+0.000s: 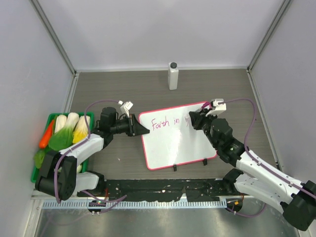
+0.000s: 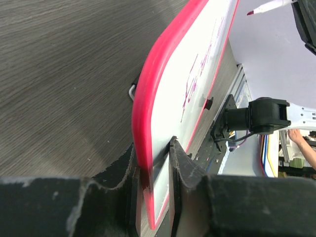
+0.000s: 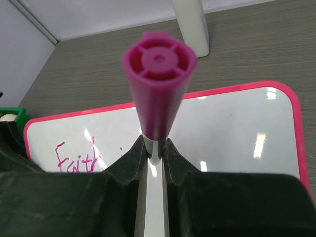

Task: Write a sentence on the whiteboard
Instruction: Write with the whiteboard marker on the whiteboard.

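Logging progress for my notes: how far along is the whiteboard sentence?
Done: "Faith in" is written in pink on the whiteboard. In hand: left claw clamps the board's edge, right claw grips the marker near the line's end. Left: apparently the remaining words.

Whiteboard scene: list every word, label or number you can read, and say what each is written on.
"Faith in": pink handwriting on the whiteboard.
A next stroke follows, partly hidden behind the right end effector holding the marker; unreadable.
White bottle: no readable label.
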Robot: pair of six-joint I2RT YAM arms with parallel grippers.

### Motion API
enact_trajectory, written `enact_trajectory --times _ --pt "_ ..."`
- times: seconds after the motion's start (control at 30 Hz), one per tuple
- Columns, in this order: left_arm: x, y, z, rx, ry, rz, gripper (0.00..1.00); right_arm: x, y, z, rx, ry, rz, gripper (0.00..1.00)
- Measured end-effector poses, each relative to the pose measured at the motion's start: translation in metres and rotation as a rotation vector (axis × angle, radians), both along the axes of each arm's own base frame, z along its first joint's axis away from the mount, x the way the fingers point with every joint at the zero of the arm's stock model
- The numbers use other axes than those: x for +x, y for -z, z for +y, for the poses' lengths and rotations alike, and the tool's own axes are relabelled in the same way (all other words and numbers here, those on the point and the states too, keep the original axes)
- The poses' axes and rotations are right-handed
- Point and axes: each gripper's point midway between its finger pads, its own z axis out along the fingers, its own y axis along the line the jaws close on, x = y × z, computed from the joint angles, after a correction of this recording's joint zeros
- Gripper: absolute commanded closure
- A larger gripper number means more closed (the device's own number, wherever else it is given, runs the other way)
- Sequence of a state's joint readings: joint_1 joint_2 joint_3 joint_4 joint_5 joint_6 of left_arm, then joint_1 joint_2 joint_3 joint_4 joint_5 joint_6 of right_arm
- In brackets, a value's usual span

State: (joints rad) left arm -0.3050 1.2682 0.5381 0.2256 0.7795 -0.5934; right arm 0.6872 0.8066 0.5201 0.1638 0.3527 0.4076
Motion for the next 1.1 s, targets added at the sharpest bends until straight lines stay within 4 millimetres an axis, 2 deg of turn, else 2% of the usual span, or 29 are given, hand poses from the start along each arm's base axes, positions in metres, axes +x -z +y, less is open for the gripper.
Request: enact_trajectory --times 0.57,0.8,1.1 --pt "0.0 0.0 0.0 0.0 0.001 -0.001 1.0 0.024 0.015 -0.026 -0.017 0.127 0.05 0.99" --pt "0.0 0.0 0.0 0.0 0.0 0.001 1.0 0.028 0.015 -0.022 0.006 0.118 0.051 0.99" --pt "0.0 0.0 0.0 0.0 0.001 0.0 1.0 0.023 0.018 -0.019 0.006 0.087 0.059 0.99"
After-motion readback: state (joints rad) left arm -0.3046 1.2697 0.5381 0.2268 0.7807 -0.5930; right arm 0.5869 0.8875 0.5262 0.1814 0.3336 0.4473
